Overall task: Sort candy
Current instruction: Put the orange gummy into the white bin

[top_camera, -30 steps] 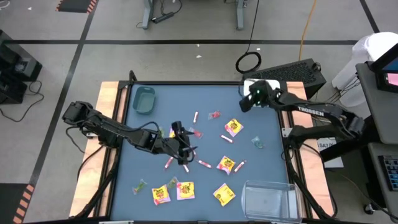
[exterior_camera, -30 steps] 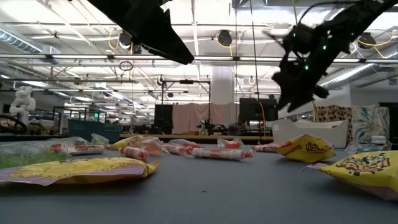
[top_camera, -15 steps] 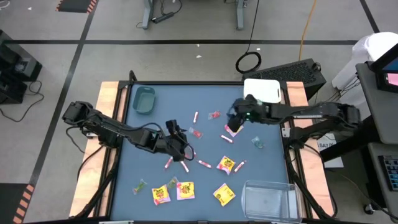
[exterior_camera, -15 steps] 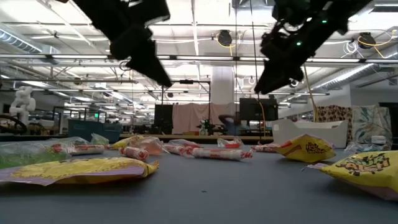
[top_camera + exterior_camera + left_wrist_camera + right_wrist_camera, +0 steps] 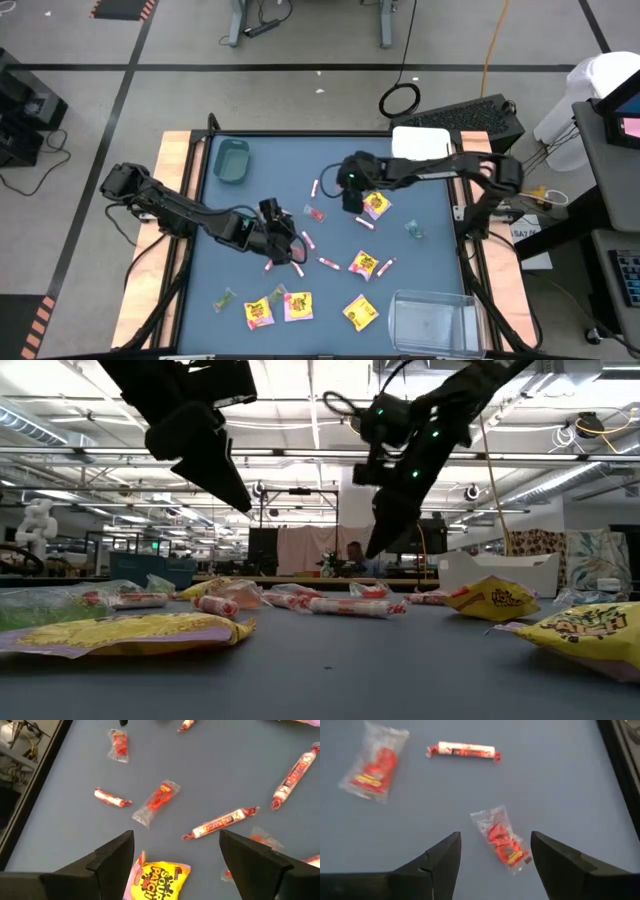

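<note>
All over the blue table (image 5: 430,270) the candy (image 5: 364,265) lies loose: yellow packets near, pink sticks and red pieces mid-table. The teal bin (image 5: 231,161), white bin (image 5: 425,143) and clear bin (image 5: 432,320) look empty (sorting hardly begun, I'd say). The left gripper (image 5: 288,247) and right gripper (image 5: 352,192) hover mid-table, jaws parted, holding nothing. Beyond, an open workshop.

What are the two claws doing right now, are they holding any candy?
Left gripper: open, holding nothing, above the scattered candy.
Right gripper: open, holding nothing, above a red wrapped sweet.
</note>
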You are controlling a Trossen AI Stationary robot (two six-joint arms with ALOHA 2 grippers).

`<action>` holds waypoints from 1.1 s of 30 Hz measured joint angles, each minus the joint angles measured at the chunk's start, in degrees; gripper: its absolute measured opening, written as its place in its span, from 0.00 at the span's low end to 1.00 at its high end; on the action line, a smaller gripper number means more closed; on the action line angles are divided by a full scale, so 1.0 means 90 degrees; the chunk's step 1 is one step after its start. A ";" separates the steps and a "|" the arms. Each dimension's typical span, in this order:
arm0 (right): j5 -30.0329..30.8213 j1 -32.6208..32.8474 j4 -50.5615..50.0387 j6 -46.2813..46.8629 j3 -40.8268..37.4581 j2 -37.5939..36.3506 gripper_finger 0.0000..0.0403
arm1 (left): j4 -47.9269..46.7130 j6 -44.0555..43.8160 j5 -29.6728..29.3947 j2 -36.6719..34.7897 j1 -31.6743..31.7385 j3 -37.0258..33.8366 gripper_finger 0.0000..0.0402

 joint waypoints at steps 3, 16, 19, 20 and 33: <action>-0.0137 -0.0200 -0.0077 -0.0202 0.0222 0.0357 0.57 | -0.0016 0.0008 -0.0001 0.0000 -0.0107 0.0000 0.74; -0.0108 -0.0444 -0.0076 -0.0671 0.0481 0.1278 0.57 | 0.0003 0.0131 -0.0010 0.0000 -0.0255 0.0000 0.74; -0.0134 -0.0468 -0.0040 -0.0712 0.0498 0.1349 0.57 | 0.0019 0.0274 -0.0014 0.0000 -0.0255 0.0000 0.74; -0.0187 -0.0478 -0.0058 -0.0713 0.0498 0.1349 0.57 | 0.0024 0.0280 -0.0017 0.0000 -0.0255 0.0001 0.74; -0.0381 -0.0233 -0.0434 -0.0164 0.0491 0.1305 0.22 | 0.0024 0.0422 -0.0027 -0.0002 -0.0250 0.0002 0.74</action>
